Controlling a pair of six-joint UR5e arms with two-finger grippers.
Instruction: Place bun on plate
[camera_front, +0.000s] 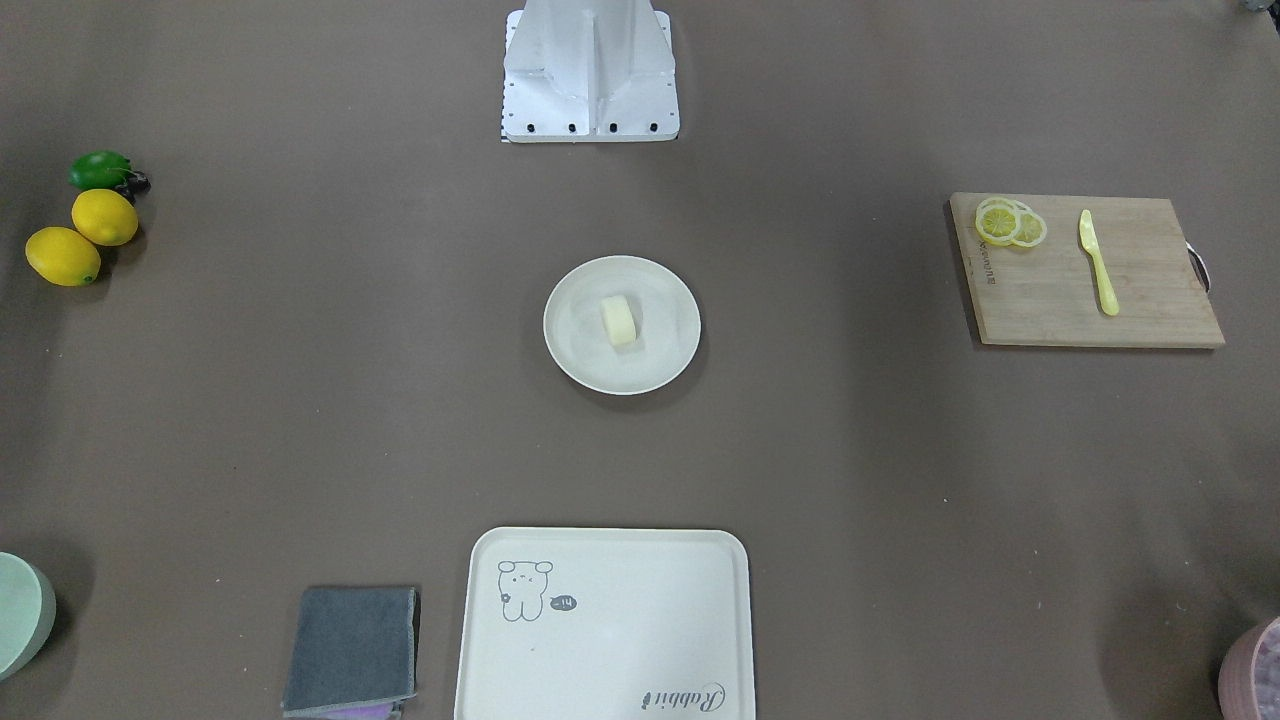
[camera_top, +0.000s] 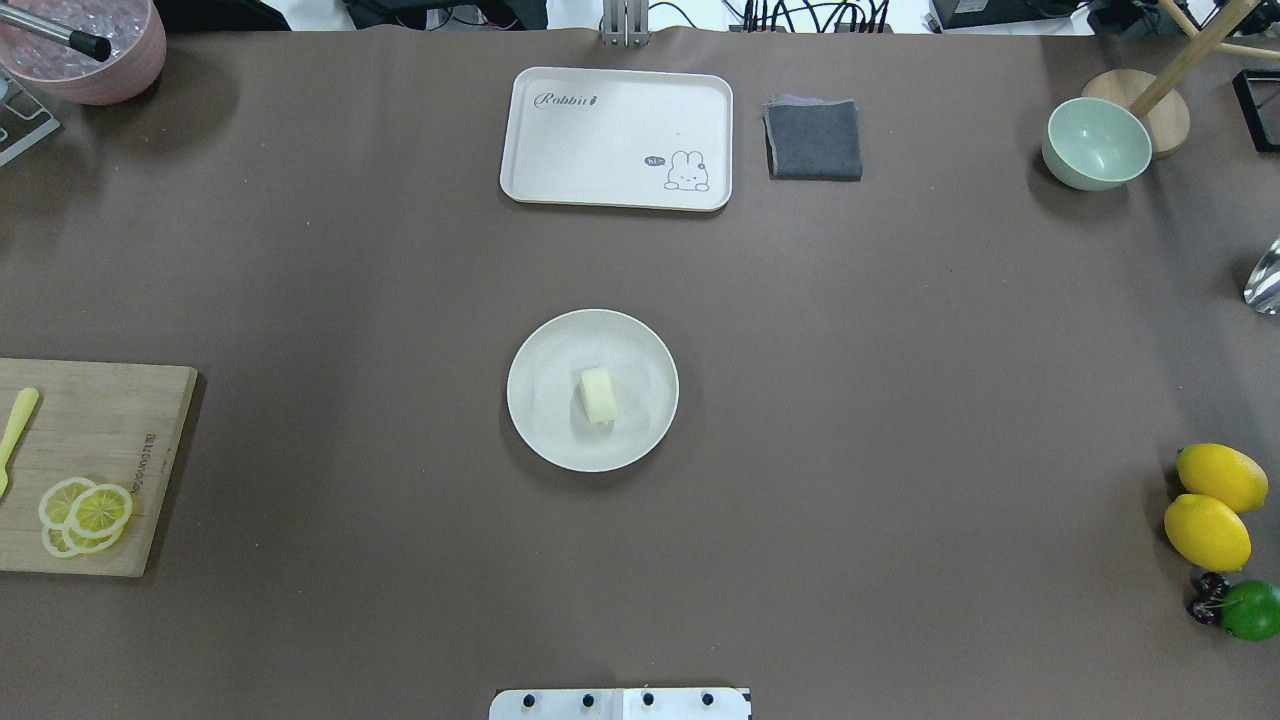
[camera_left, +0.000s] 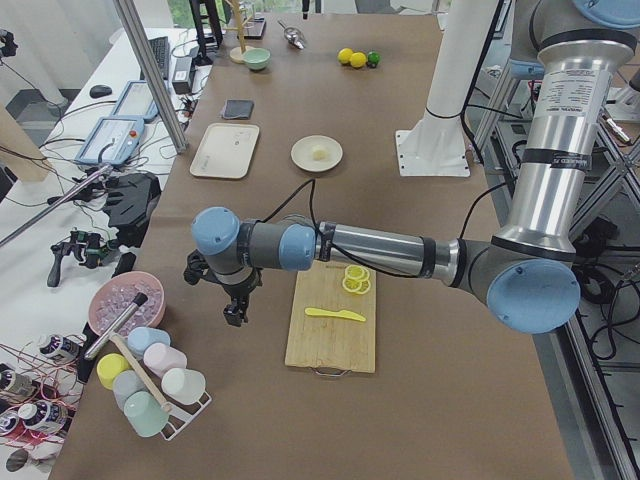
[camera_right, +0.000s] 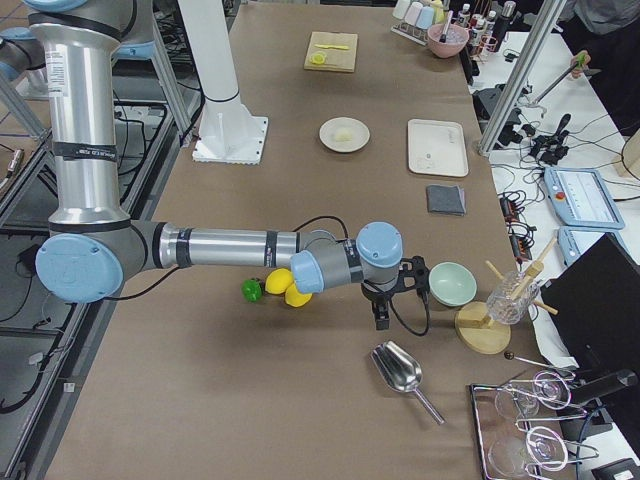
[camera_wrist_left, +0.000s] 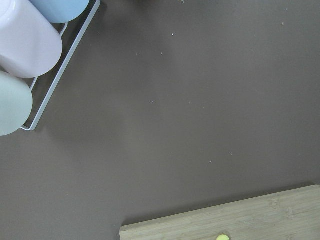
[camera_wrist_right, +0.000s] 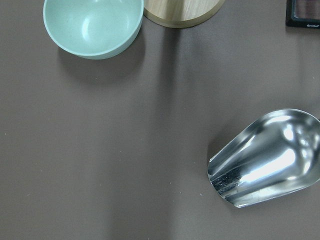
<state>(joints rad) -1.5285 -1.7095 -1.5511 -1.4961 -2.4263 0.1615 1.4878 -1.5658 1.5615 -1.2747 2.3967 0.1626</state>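
The brown table (camera_front: 300, 400) is bearing everything. The dark left gripper (camera_left: 233, 315) is hanging beside the rectangular wooden cutting board (camera_left: 320, 348), the dark right gripper (camera_right: 381, 318) near the pale green bowl (camera_right: 452, 283); neither is clenched. The round off-white plate (camera_front: 575, 350) is sitting mid-table, the small cream-yellow bun (camera_front: 619, 321) lying on its centre.

The pale bun (camera_top: 596, 394) lies near the middle of the round off-white plate (camera_top: 540, 420).
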